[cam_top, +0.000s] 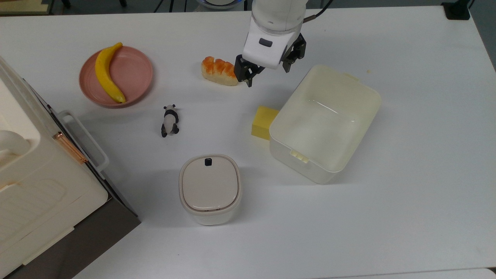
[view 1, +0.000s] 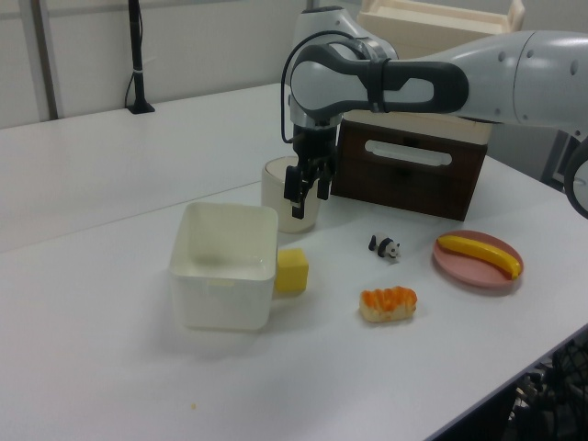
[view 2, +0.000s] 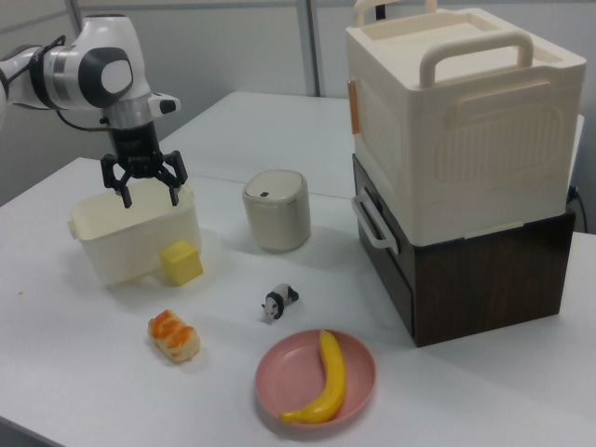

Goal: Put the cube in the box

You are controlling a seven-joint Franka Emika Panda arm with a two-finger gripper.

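The yellow cube (cam_top: pixel 264 122) sits on the white table, touching the long side wall of the lidless cream box (cam_top: pixel 326 123). In the left view the cube (view 1: pixel 292 271) lies to the right of the box (view 1: pixel 223 276); in the right view the cube (view 2: pixel 181 262) stands in front of the box (view 2: pixel 112 247). My gripper (cam_top: pixel 267 76) hangs open and empty above the table, between the bread piece and the box's far corner, a good way from the cube. The left view puts the gripper (view 1: pixel 310 197) above and behind the cube; in the right view the gripper (view 2: pixel 150 197) is over the box's rim.
An orange-topped bread piece (cam_top: pixel 219 71) lies on the table, well below the fingers. A panda figure (cam_top: pixel 169 120), a pink plate (cam_top: pixel 133 75) with a banana (cam_top: pixel 108 73), a lidded rounded bin (cam_top: pixel 209 189) and a big cream case (cam_top: pixel 35 182) occupy the top view's left half.
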